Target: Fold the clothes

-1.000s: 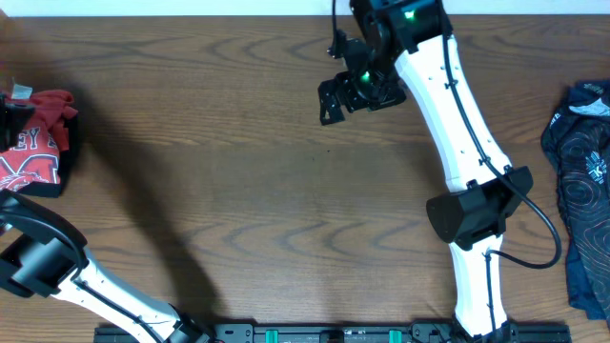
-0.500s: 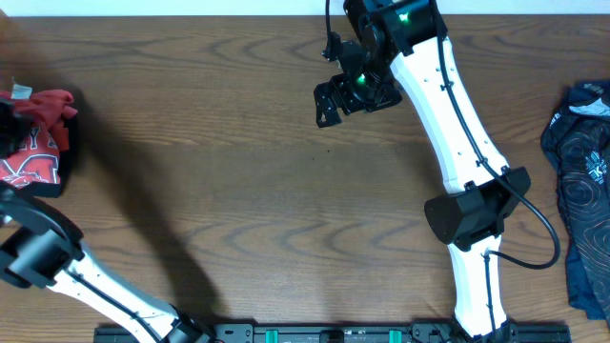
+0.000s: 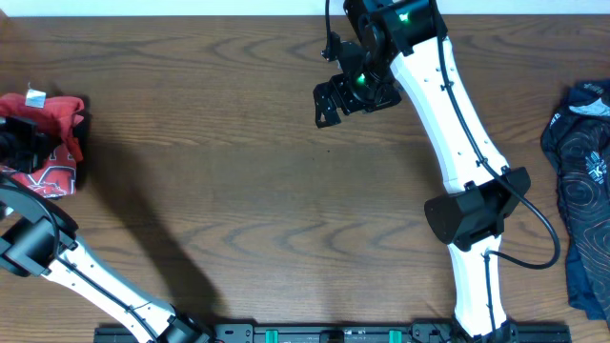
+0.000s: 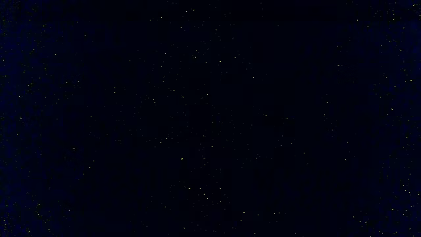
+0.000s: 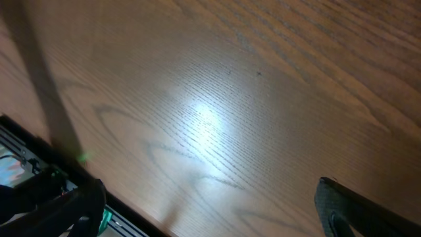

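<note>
The coral-red T-shirt (image 3: 55,119) lies bunched at the table's far left edge, with part of its white lettering showing. My left gripper (image 3: 17,145) is buried in the bunch and appears shut on it. The left wrist view is fully dark. My right gripper (image 3: 329,103) hovers open and empty over bare wood at the back middle; in the right wrist view (image 5: 207,205) its fingers stand wide apart above the table. A navy swirl-patterned garment (image 3: 583,181) lies crumpled at the right edge. No black cloth bundle is in view.
The wooden table (image 3: 267,210) spans the view. The right arm (image 3: 457,143) stretches from the front rail (image 3: 315,334) to the back middle. The left arm (image 3: 67,267) crosses the front left corner.
The red T-shirt has shifted toward the front and right with my left gripper and is bunched differently. The right gripper barely moved.
</note>
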Tool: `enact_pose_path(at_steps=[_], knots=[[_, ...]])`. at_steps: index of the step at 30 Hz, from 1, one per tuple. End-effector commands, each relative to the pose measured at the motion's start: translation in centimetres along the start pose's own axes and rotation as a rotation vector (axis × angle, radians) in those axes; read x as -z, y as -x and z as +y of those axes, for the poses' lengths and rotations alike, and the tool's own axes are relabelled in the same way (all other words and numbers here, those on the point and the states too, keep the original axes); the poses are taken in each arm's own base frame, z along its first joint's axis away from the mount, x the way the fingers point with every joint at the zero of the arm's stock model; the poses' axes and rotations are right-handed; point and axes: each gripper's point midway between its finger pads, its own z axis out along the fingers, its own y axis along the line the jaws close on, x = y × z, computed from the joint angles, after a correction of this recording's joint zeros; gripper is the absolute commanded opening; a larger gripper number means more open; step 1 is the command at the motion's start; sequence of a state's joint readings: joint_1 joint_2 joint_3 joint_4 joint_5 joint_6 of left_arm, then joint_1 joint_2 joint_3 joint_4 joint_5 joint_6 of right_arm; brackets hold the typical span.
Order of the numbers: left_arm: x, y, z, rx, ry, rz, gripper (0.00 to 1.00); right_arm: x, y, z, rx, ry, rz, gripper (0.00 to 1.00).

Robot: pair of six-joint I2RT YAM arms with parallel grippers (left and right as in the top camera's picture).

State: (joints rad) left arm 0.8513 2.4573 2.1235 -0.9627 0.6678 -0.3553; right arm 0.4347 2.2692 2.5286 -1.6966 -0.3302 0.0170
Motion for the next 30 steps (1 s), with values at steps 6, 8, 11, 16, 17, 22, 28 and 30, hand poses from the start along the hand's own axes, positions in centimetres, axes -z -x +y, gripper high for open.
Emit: enact_pose_path(at_steps=[6, 8, 11, 16, 17, 22, 28, 30], knots=[[0.9, 0.1, 0.1, 0.058, -0.186, 0.074, 0.06, 0.8, -0.3, 1.0, 0.025, 0.020, -0.015, 0.99], [2.1, 0.0, -1.3, 0.044, -0.221, 0.069, 0.06, 0.8, -0.3, 1.0, 0.025, 0.020, -0.016, 0.99], [4.9, -0.3, -3.5, -0.004, -0.235, 0.024, 0.06, 0.8, -0.3, 1.0, 0.025, 0.020, -0.015, 0.99], [11.9, -1.2, -8.4, -0.124, -0.283, -0.104, 0.06, 0.9, -0.3, 0.9, 0.025, 0.019, -0.016, 0.99], [13.6, -1.6, -9.4, -0.151, -0.293, -0.134, 0.07, 0.9, -0.2, 0.9, 0.023, 0.019, -0.017, 0.99], [21.3, -4.7, -14.1, -0.270, -0.341, -0.275, 0.14, 1.3, -0.2, 0.0, 0.014, 0.001, -0.026, 0.99], [29.6, -10.8, -18.6, -0.365, -0.424, -0.401, 0.27, 3.8, -0.1, -2.6, -0.039, -0.028, -0.086, 0.99], [31.9, -13.2, -19.9, -0.415, -0.458, -0.431, 0.27, 5.4, -0.2, -3.6, -0.058, -0.035, -0.122, 0.99]])
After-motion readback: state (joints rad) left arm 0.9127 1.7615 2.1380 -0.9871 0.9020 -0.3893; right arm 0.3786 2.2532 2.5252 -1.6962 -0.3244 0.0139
